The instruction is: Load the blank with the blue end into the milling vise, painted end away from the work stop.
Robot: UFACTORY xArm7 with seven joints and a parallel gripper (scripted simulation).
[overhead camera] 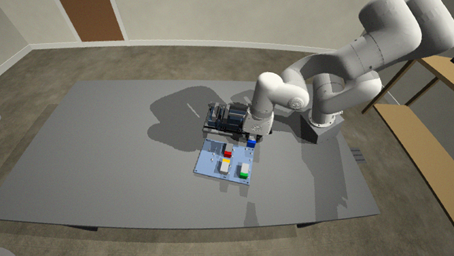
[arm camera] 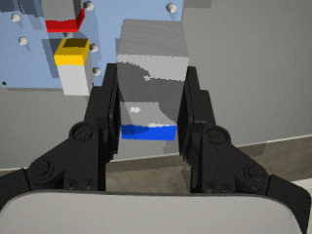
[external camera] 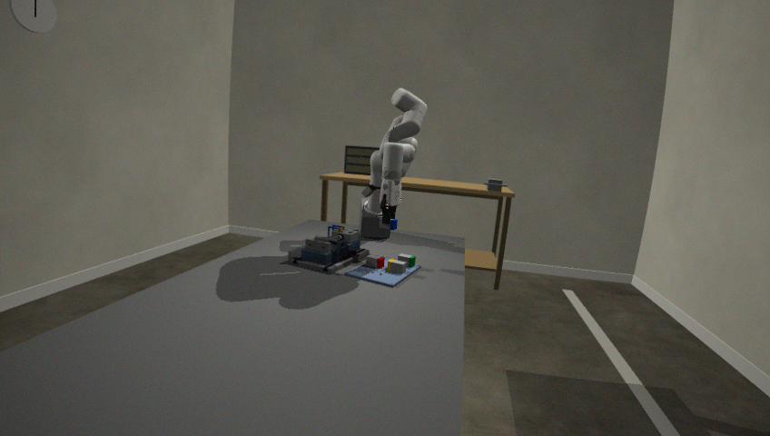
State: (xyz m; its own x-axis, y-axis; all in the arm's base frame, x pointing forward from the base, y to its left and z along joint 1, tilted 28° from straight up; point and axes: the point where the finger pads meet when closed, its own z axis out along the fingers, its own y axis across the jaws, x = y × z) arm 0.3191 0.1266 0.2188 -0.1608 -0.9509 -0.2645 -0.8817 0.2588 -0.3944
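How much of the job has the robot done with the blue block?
Done: the hand is shut on the blue-ended blank and has it up in the air, off the infeed plate. The red, yellow and green blanks lie on that plate. Left: carry it to the vise, set it between the jaws and let go.

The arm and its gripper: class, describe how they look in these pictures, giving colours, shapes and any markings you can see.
The arm is glossy white, built of thick rounded links with bulging joints, and stands on a grey square pedestal. A small round emblem marks the link near the wrist, too small to read. The gripper has black fingers on black pivoted links with round pins, under a pale grey housing. No cables show.
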